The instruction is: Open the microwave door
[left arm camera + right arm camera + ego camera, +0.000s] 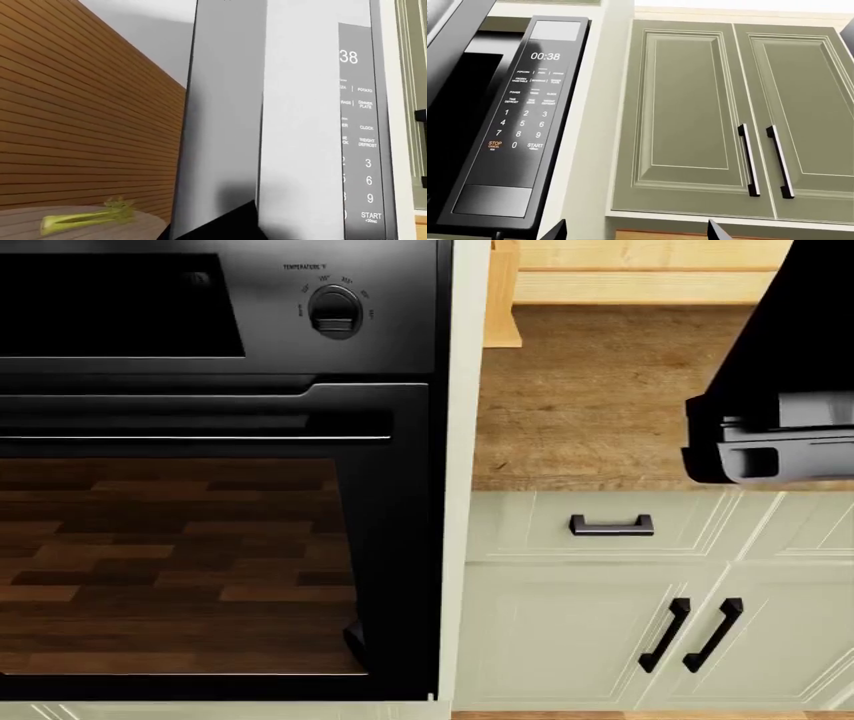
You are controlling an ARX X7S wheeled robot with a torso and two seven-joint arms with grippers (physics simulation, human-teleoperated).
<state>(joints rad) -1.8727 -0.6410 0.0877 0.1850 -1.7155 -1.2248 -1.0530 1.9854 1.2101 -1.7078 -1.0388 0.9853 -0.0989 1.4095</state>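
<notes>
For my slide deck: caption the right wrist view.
Right wrist camera looking up at the microwave control panel, display reading 00:38, door swung open, beside green wall cabinets.

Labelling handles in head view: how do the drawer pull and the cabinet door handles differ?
The drawer pull lies horizontal and is single; the cabinet door handles stand near-vertical as a pair. The pull sits above, on the drawer front; the handles sit lower, on the two doors' meeting edges. Both are black bar handles on pale fronts.

The microwave door stands open

The swung-out door [223, 125] blocks the way beside the keypad [527, 100]; the microwave's dark inside [454, 125] is open to reach.
</notes>
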